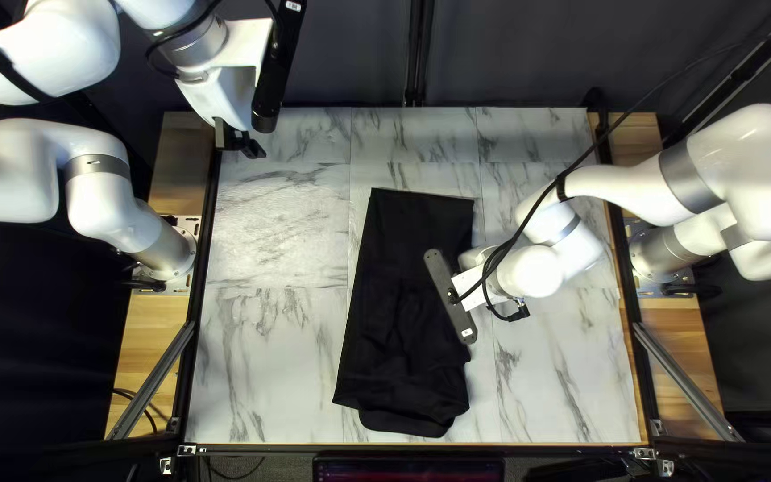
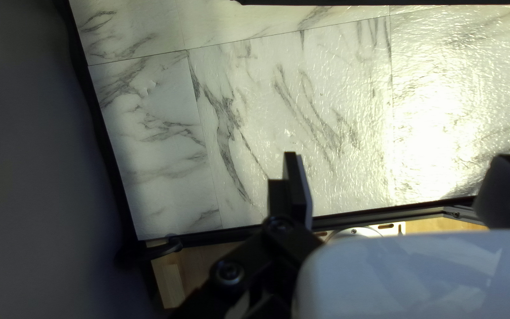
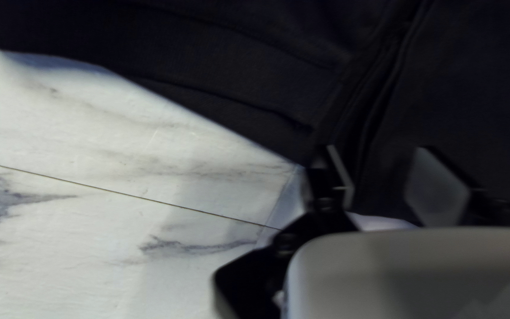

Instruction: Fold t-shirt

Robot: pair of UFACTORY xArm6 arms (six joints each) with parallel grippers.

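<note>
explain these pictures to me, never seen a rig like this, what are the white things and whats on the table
The white things are two robot arms: my left arm and my right arm, one based at each side of a marble-patterned table. The top left view looks down at a slant from above the table's near edge. Each wrist view comes from a camera on that arm, looking along its gripper.

On the table lies a black cloth, the t-shirt to be folded, in a long, narrow shape, rumpled toward the near end. My left gripper is open near the table's far left corner, away from the shirt. My right gripper is at the shirt's edge, its fingers apart. Nothing is held.
</note>
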